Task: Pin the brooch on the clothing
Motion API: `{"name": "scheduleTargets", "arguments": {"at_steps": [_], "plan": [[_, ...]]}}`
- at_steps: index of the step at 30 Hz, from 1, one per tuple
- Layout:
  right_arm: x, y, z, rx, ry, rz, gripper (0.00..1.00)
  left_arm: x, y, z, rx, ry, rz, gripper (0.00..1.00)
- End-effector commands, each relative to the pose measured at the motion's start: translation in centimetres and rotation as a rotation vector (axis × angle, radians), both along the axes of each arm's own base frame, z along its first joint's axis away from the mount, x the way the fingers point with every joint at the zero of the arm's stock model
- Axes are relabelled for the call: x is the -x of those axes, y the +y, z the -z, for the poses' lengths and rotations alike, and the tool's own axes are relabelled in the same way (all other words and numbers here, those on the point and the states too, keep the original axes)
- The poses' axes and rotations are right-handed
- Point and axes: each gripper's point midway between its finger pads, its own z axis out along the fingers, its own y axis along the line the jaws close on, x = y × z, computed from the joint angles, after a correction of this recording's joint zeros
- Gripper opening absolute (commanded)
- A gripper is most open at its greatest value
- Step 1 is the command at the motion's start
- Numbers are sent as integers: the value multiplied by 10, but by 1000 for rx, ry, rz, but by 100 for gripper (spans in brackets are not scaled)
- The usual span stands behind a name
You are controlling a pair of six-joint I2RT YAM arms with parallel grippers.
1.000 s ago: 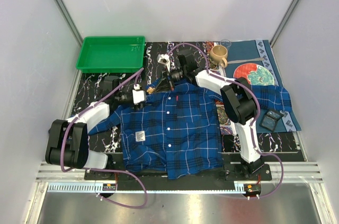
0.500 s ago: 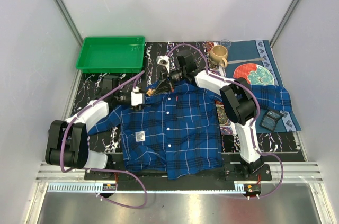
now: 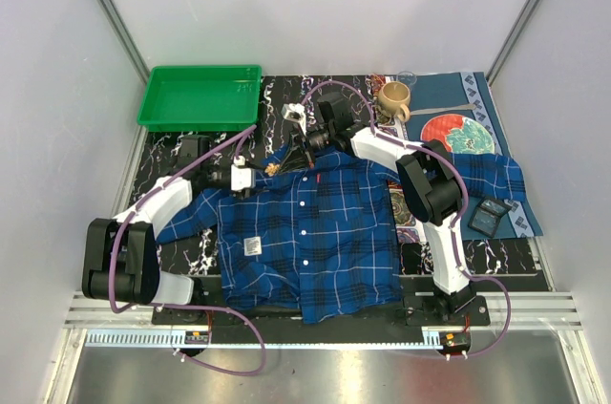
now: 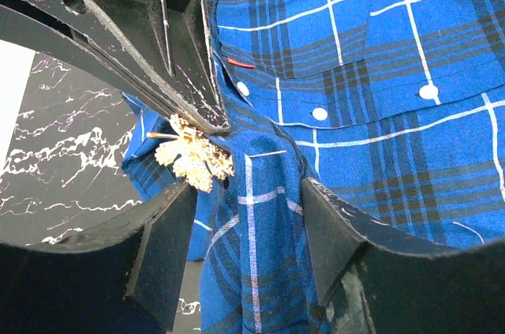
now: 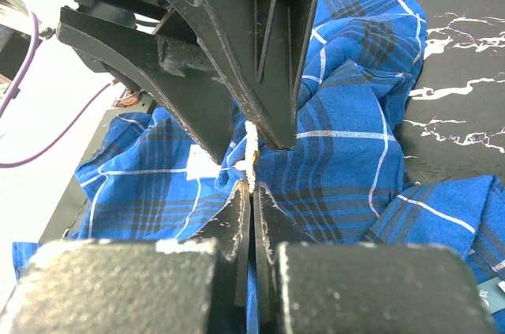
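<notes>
In the left wrist view the brooch hangs just under the tip of the right gripper, which reaches in from upper left. It touches or nearly touches a raised fold of the shirt near the collar. The left gripper has its fingers well apart on either side of that fold, and I cannot tell whether they press the cloth at all. The right wrist view shows the same meeting from the other side: the right fingers are pinched together on the brooch's lower edge (seen edge-on here, a thin pale sliver), and the left fingers stand either side of it, very near but apart from it. From the top, the two grippers meet over the far edge of the shirt, just left of the collar, with the rest of the shirt spread toward the bases. A green tray, a mug and a plate sit well apart at the back. The step in hand looks like driving the pin into the fold. As I judge it, three things could go wrong. The fold looks slack and unheld, so a push may shove the cloth away instead of piercing it. The grip is on a thin edge, so the brooch may twist or slip out. And with four fingers crowded this close, a small sideways move could knock them together.
</notes>
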Motion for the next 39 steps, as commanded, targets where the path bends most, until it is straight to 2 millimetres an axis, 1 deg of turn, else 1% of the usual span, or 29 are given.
{"name": "scheduleTargets", "arguments": {"at_steps": [1, 6, 12, 15, 21, 25, 29, 32, 36, 38, 39], "plan": [[11, 3, -36, -71, -75, -57, 0, -2, -12, -30, 65, -126, 80, 59], [15, 7, -38, -74, -76, -69, 0, -6, -16, -27, 52, -151, 64, 53], [15, 7, -39, -76, -77, -70, 0, -12, -20, -32, 82, -144, 27, 54], [15, 7, -40, -75, -76, -68, 0, -10, -22, -33, 91, -134, 33, 55], [15, 8, -39, -73, -77, -67, 0, -7, -24, -38, 124, -81, 26, 50], [14, 8, -39, -72, -87, -60, 0, -5, -24, -38, 137, -41, 18, 49], [11, 8, -37, -67, -99, -46, 0, -4, -24, -42, 157, 4, 1, 44], [10, 8, -36, -65, -116, -36, 0, -3, -25, -45, 174, 40, -4, 44], [7, 8, -37, -65, -138, -22, 0, -1, -25, -45, 181, 78, -4, 49], [6, 8, -38, -64, -145, -14, 0, 0, -23, -44, 182, 91, -6, 49], [6, 8, -36, -63, -148, -14, 0, 0, -23, -44, 183, 100, -9, 47]]}}
